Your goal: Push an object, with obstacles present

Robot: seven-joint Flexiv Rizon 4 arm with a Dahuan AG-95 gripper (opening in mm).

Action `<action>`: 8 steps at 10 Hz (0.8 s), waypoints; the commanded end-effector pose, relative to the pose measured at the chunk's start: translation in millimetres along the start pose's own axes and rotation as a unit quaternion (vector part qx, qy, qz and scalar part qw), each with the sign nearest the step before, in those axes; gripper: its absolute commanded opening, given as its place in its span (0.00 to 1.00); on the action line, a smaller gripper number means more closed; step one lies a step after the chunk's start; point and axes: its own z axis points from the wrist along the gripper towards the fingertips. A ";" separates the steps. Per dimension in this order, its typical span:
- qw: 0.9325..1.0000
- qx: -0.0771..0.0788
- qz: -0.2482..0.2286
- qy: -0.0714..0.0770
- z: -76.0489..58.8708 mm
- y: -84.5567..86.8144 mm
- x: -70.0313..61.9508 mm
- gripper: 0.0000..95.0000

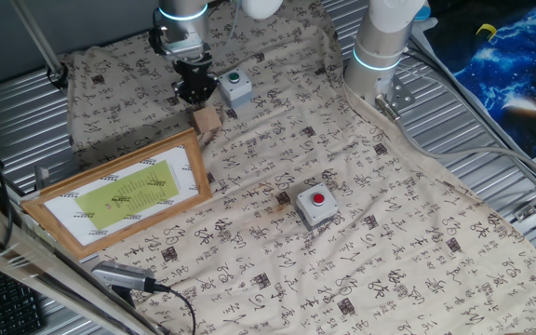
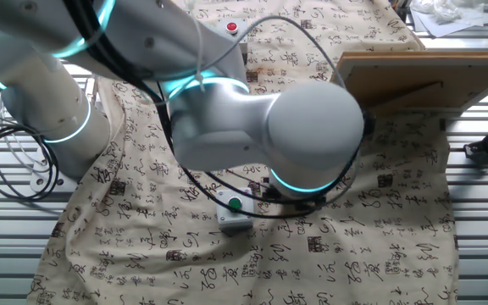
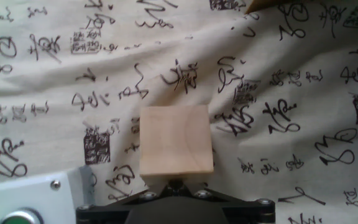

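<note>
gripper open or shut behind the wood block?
Shut. Hand view shows the gripper tip right behind the wooden block, no gap between the fingers; the fixed view shows it as a compact dark mass.

My tool (image 1: 194, 91) sits at the tabletop's (image 1: 417, 233) far edge, touching the block (image 1: 206, 120) just in front of it. Green-button box (image 1: 235, 87) just beside the tool, on its right. Framed picture (image 1: 119, 194) along the left edge, its corner near the block. Red-button box (image 1: 315, 204) mid-tabletop, well apart.
</note>
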 end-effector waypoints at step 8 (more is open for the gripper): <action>1.000 -0.004 0.013 0.006 -9.9 -3.2 -20.5 0.00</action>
